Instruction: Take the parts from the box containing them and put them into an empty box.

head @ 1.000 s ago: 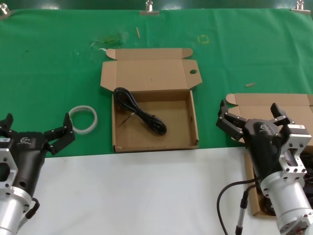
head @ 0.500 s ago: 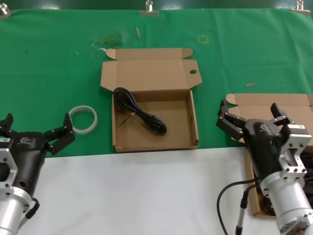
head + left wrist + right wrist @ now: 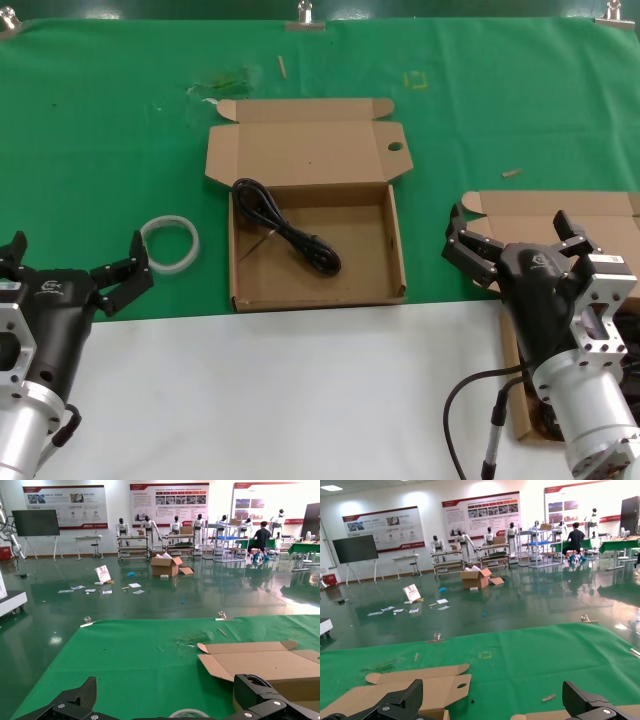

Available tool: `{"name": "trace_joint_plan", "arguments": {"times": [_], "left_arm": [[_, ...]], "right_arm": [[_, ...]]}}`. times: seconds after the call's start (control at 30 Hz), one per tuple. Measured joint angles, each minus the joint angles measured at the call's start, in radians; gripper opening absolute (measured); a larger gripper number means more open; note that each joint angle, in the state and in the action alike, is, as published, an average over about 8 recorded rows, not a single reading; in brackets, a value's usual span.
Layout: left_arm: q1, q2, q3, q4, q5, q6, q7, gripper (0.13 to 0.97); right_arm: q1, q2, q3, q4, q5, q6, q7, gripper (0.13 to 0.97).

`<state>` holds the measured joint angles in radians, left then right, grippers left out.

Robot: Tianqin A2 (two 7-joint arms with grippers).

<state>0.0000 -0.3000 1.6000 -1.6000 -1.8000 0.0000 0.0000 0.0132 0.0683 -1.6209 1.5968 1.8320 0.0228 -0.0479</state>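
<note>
Right gripper [image 3: 515, 236]: it is hanging over the near right side of the table with its black fingers spread wide, holding nothing. It is hanging over the open lid of the plain box.
Left gripper [image 3: 75, 262]: it is waiting at the near left, fingers also spread wide and holding nothing. It is sitting near the tape ring but not touching it.
Box with the round hole [image 3: 318, 285]: it is lying open in the middle of the green cloth [image 3: 120, 150], with its lid folded back flat behind it. The small hole is showing in the right flap of the lid.
Black cable [image 3: 285, 228]: one is lying inside this middle box, running from the back left corner toward the middle, with its chunky plug at the near end.
Plain box [image 3: 545, 208]: it is sitting at the right edge, mostly hiding behind the right arm. What is inside it cannot be seen well.
Tape ring [image 3: 170, 243]: this white ring is lying flat on the cloth, left of the middle box.
White strip [image 3: 300, 400]: it is covering the near part of the table, in front of the cloth.
</note>
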Motion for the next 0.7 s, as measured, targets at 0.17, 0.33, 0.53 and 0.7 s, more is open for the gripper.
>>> {"name": "trace_joint_plan", "arguments": {"times": [0.17, 0.33, 0.53, 0.7], "left_arm": [[0.000, 0.000, 0.000, 0.000, 0.000, 0.000, 0.000, 0.966], [0.000, 0.000, 0.000, 0.000, 0.000, 0.000, 0.000, 0.966], [0.000, 0.000, 0.000, 0.000, 0.000, 0.000, 0.000, 0.966], [0.000, 0.000, 0.000, 0.000, 0.000, 0.000, 0.000, 0.966]], "right_arm": [[0.000, 0.000, 0.000, 0.000, 0.000, 0.000, 0.000, 0.966], [0.000, 0.000, 0.000, 0.000, 0.000, 0.000, 0.000, 0.966], [0.000, 0.000, 0.000, 0.000, 0.000, 0.000, 0.000, 0.966], [0.000, 0.000, 0.000, 0.000, 0.000, 0.000, 0.000, 0.966]]}}
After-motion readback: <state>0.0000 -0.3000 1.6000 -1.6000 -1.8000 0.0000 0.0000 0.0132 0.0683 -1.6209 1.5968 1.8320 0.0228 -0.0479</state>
